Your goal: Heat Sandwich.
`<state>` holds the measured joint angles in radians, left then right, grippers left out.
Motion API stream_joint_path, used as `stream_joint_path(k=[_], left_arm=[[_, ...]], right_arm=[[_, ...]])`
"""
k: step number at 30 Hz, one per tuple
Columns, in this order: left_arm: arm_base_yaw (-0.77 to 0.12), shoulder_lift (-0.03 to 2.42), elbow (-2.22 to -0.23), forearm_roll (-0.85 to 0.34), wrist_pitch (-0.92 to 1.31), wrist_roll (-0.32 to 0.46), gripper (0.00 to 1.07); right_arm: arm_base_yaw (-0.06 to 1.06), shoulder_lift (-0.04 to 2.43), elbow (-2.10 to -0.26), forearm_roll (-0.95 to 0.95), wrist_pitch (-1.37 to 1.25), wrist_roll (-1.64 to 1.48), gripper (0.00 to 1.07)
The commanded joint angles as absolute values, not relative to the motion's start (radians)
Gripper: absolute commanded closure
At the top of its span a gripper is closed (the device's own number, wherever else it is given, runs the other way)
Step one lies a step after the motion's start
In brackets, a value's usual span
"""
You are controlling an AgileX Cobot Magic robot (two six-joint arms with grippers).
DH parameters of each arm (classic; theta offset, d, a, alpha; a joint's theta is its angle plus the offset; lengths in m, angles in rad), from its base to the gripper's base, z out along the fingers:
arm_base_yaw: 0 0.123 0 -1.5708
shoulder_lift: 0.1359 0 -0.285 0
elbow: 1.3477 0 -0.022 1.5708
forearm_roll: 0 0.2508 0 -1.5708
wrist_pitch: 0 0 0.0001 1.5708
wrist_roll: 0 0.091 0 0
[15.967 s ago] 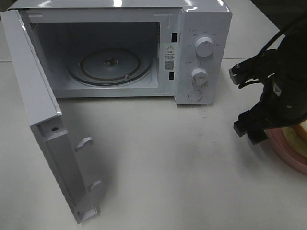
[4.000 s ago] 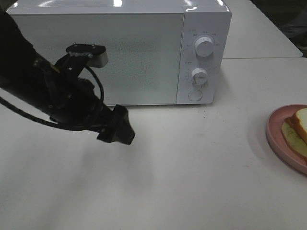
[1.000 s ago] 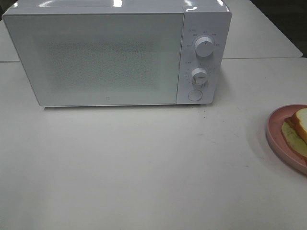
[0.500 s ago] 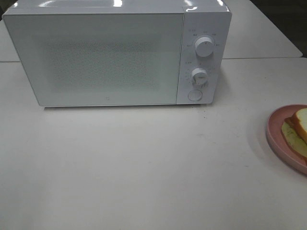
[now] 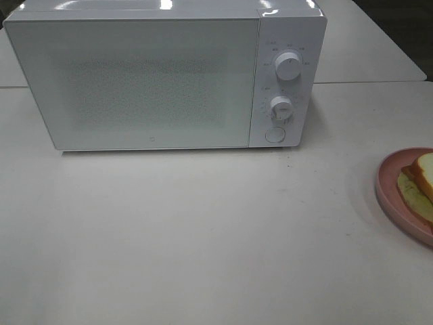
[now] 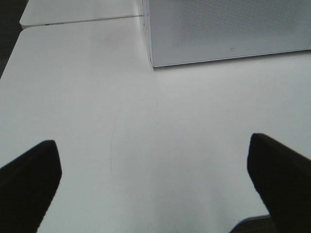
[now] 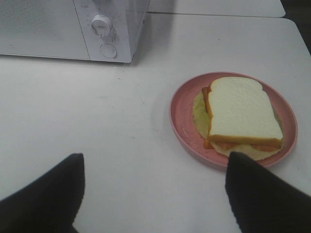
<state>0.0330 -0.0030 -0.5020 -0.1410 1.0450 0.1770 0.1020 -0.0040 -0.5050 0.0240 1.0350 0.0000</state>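
Note:
The sandwich (image 7: 243,114) lies on a round pink plate (image 7: 183,114) on the white table; its edge (image 5: 421,183) shows at the right border of the high view. The white microwave (image 5: 162,74) stands at the back with its door shut. My right gripper (image 7: 155,194) hovers open above the table, short of the plate, with nothing between its fingers. My left gripper (image 6: 155,179) is open over bare table in front of the microwave's corner (image 6: 228,29). Neither arm shows in the high view.
Two dials and a round button (image 5: 275,134) sit on the microwave's right panel. A table seam (image 5: 365,82) runs behind the microwave. The table's near edge (image 6: 248,221) shows in the left wrist view.
Nothing has moved over the last second. Before that, the microwave door stood open, and the left arm, seen at the shut door four seconds ago, has left the high view.

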Motion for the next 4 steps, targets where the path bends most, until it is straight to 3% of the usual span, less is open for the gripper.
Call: stream_joint_path(k=[1,4], left_arm=[[0.037,-0.033,-0.500,-0.143,1.040,0.172,0.05],[0.037,-0.033,-0.500,-0.143,1.040,0.172,0.05]], right_arm=[[0.096,-0.031,-0.505,0.025,1.032,-0.011,0.31],[0.096,-0.031,-0.505,0.025,1.032,-0.011,0.31]])
